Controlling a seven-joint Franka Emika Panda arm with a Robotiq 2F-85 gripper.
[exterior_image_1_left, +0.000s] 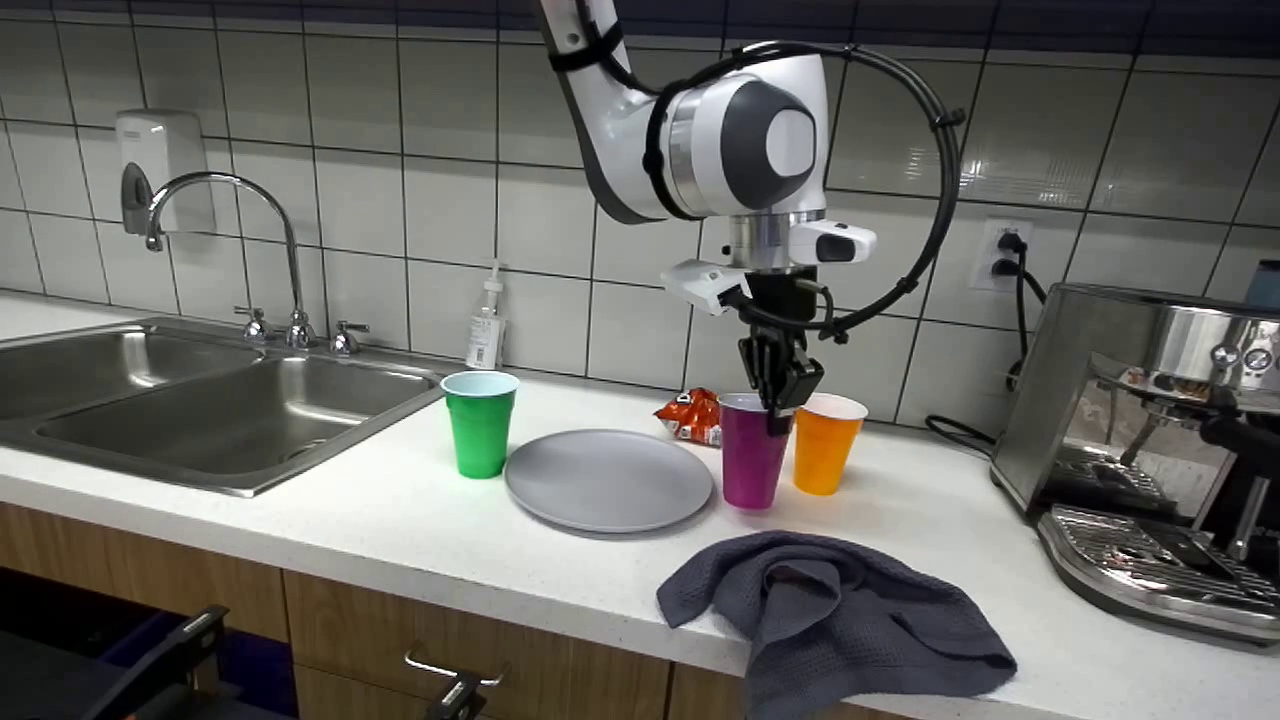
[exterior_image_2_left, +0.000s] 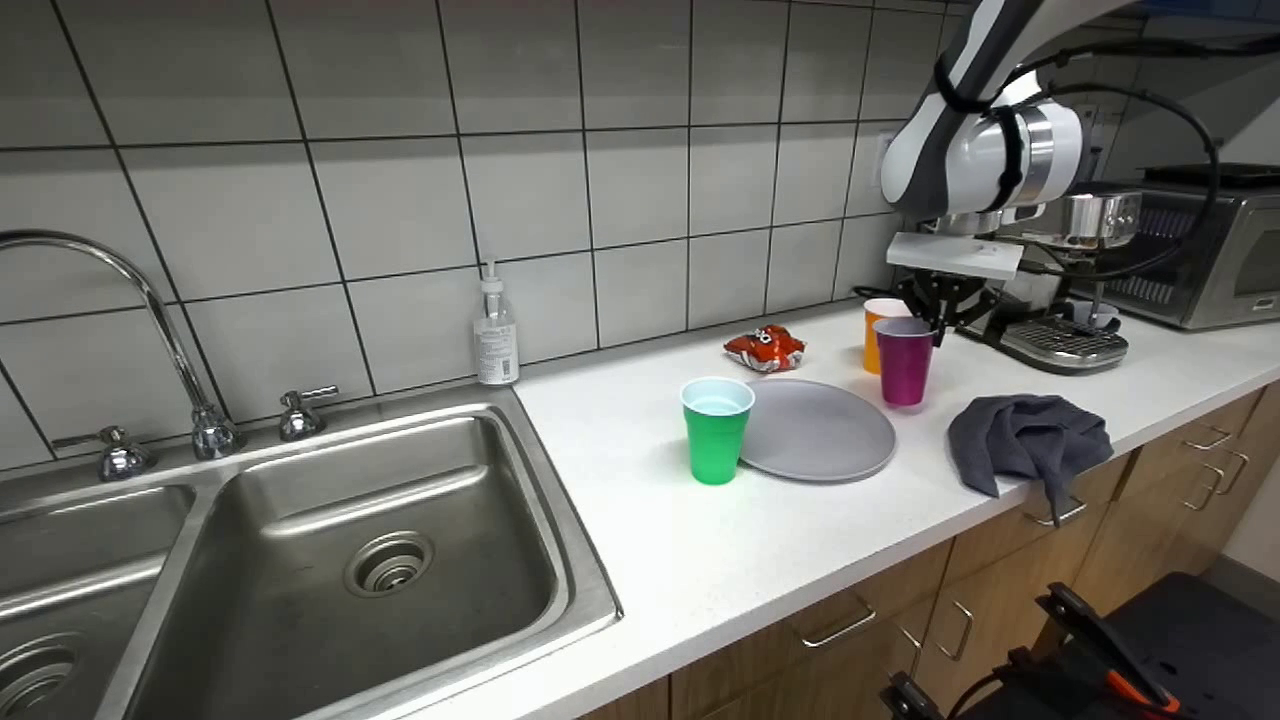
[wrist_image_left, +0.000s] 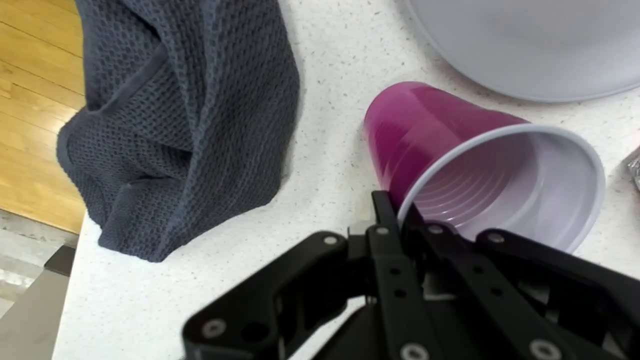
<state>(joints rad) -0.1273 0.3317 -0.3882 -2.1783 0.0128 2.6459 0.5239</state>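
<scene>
A purple cup (exterior_image_1_left: 748, 465) with a pale inside is held upright just above the counter, also in an exterior view (exterior_image_2_left: 903, 372). My gripper (exterior_image_1_left: 780, 418) points down at its rim. In the wrist view the gripper (wrist_image_left: 395, 207) is shut on the cup's wall, one finger inside the purple cup (wrist_image_left: 410, 120) and one outside. An orange cup (exterior_image_1_left: 825, 445) stands just behind it, partly hidden in an exterior view (exterior_image_2_left: 873, 340). A grey plate (exterior_image_1_left: 608, 480) lies beside the purple cup, with a green cup (exterior_image_1_left: 480, 425) at its far side. A dark grey cloth (exterior_image_1_left: 850, 620) hangs over the counter edge.
A red snack bag (exterior_image_1_left: 692, 415) lies near the tiled wall. A soap bottle (exterior_image_2_left: 495, 335) stands by the metal sink (exterior_image_2_left: 590, 590). A coffee machine (exterior_image_1_left: 1150, 400) stands at the other end of the counter. A wall outlet (exterior_image_1_left: 1003, 255) has cables plugged in.
</scene>
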